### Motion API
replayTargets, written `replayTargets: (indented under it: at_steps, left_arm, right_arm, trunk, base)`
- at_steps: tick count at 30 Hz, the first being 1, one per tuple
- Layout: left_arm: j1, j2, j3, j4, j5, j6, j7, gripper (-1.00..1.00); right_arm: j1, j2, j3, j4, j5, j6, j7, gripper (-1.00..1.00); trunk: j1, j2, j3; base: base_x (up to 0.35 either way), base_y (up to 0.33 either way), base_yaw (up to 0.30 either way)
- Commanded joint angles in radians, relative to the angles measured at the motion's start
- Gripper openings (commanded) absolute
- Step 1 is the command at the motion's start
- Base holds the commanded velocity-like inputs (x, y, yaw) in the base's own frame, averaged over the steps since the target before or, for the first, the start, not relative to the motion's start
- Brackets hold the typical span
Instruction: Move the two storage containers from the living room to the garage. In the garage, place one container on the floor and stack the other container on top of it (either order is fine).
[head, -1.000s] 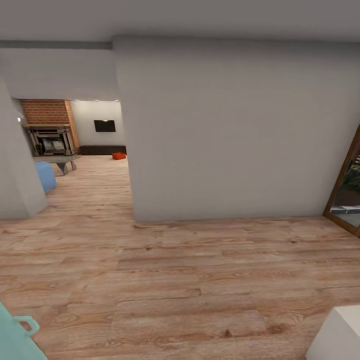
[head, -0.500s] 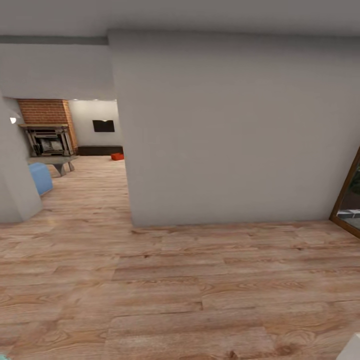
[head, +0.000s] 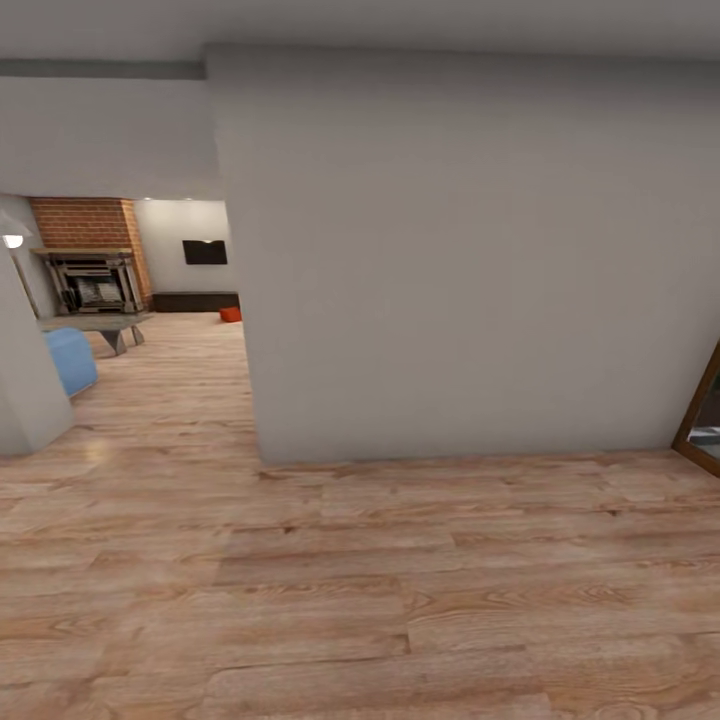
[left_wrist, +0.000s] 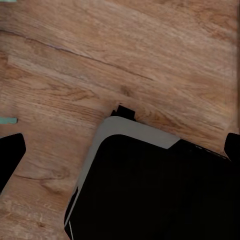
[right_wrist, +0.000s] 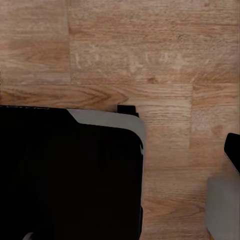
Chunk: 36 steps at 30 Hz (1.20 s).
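Head view: a grey wall (head: 450, 260) stands ahead on the wood-plank floor (head: 360, 590). Through the opening beside it lies the living room, where one orange-red storage container (head: 231, 314) rests on the floor far off, near a low grey table (head: 95, 325) and blue sofa (head: 70, 360).

Left wrist view: the left gripper (left_wrist: 120, 150) has its dark fingertips wide apart at the frame edges, holding nothing, above the robot's black base (left_wrist: 155, 190).

Right wrist view: of the right gripper, one fingertip (right_wrist: 233, 150) shows; I cannot tell its spread.

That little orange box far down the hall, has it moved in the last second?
No. The orange box sits in the same spot beside the dark low cabinet; the camera moved, shifting the whole picture.
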<state>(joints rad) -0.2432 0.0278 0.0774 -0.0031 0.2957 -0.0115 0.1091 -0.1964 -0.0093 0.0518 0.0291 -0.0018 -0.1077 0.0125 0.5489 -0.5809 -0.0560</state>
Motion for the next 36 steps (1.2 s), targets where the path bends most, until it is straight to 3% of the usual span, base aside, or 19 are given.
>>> replayTargets:
  at_steps: [1, 17, 36]
  left_arm:
    - [-0.001, 0.000, 0.007, 0.000, 0.000, -0.001, 0.001, 1.00]
    - [-0.001, 0.000, 0.007, 0.000, -0.003, -0.001, 0.001, 1.00]
    - [-0.001, 0.000, 0.008, 0.000, 0.001, -0.001, 0.001, 1.00]
  right_arm:
    - [-0.002, 0.000, 0.005, 0.003, -0.001, -0.006, 0.001, 1.00]
    - [-0.002, 0.004, 0.002, 0.003, -0.008, -0.003, 0.006, 1.00]
    - [-0.002, 0.000, 0.002, 0.003, -0.004, -0.007, 0.006, 1.00]
  trunk:
    - [0.001, -0.001, -0.002]
    - [0.001, -0.001, -0.002]
    - [0.001, -0.001, -0.002]
  base:
    - [0.322, 0.000, 0.000]
    - [0.322, 0.000, 0.014]
    - [0.322, 0.000, 0.264]
